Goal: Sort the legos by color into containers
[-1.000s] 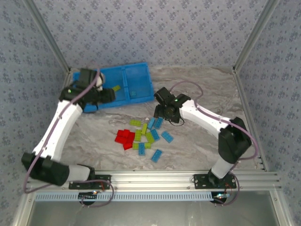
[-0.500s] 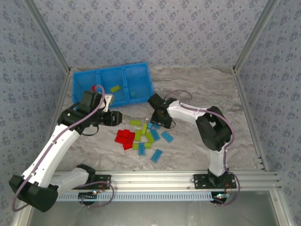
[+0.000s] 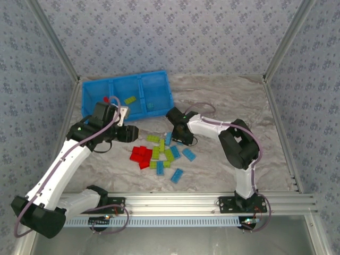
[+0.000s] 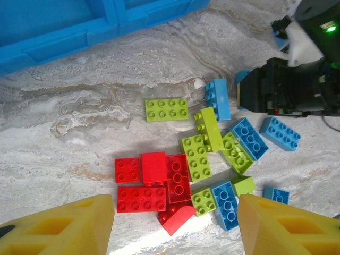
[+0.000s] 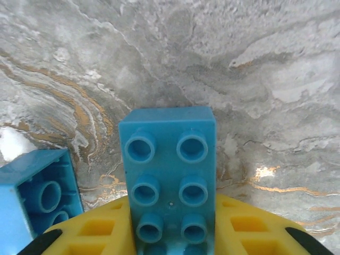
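Sorting just begun: the blue tray (image 3: pixel 122 87) holds three bricks, and the pile (image 3: pixel 159 153) waits on the table (image 3: pixel 234 101).

The tray's left compartment has one red brick (image 3: pixel 106 99), the middle one a green brick (image 3: pixel 129 100), and the right one a brick I take for blue (image 3: pixel 151 106). Nearly all the work looks left to do, since red, green and blue bricks lie mixed in the pile, in front of the tray. The right hand (image 5: pixel 170 228) pinches a light blue brick (image 5: pixel 169 159) at the pile's far edge; whether it is off the table I cannot tell. The left hand (image 4: pixel 171 226) hovers spread and empty above the red cluster (image 4: pixel 154 183). The table is grey-white marbled with rust veins. Patterned blue-grey walls (image 3: pixel 170 32) and metal posts (image 3: pixel 281 48) close it in.
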Robot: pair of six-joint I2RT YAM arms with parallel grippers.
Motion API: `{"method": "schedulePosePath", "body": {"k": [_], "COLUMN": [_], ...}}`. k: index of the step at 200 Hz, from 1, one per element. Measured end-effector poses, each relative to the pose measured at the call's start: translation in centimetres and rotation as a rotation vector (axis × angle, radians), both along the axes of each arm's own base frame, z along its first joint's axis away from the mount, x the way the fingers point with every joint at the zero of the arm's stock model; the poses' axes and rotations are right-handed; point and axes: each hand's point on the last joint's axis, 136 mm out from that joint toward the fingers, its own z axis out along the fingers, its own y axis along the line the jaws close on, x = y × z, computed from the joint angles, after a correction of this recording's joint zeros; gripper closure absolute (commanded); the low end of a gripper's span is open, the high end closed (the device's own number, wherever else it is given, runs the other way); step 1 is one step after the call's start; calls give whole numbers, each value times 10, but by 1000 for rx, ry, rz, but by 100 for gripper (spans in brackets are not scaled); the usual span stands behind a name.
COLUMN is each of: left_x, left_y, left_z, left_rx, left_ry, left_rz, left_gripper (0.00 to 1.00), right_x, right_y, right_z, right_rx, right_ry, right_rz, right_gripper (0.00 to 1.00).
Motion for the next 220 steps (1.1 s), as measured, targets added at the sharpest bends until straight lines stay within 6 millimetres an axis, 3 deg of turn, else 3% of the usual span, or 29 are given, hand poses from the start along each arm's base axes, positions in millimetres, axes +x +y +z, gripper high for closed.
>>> {"method": "schedulePosePath", "body": {"k": [18, 31, 65, 86, 105, 128, 149, 165, 181, 197, 220], "left_x": [2, 4, 7, 7, 7, 5, 3, 1, -1, -3, -2], "left_y": [1, 2, 6, 8, 9, 10, 10, 11, 10, 9, 5], "left_z": [-4, -6, -8, -8, -9, -10, -13, -18, -23, -29, -37], "left_rx": [15, 23, 44, 49, 51, 55, 56, 56, 53, 44, 30], "left_ry": [8, 11, 7, 7, 12, 19, 22, 33, 50, 65, 90], "left_rz": [7, 13, 30, 38, 43, 47, 47, 47, 47, 48, 50], "left_gripper": [36, 35, 35, 35, 34, 32, 32, 32, 32, 32, 31], "right_x": [3, 12, 57, 96, 134, 170, 188, 193, 197, 202, 198], "right_y": [0, 9, 60, 94, 118, 131, 130, 124, 122, 126, 131], "right_z": [21, 48, 137, 171, 166, 119, 76, 58, 61, 78, 103], "right_rx": [-8, 9, 114, 146, 132, 78, 42, 29, 40, 67, 102], "right_ry": [-45, -115, -347, -466, -516, -496, -449, -422, -424, -458, -487], "right_rz": [29, 67, 178, 232, 271, 311, 331, 347, 352, 362, 377], "right_gripper": [73, 73, 71, 70, 70, 68, 61, 54, 51, 46, 48]}}
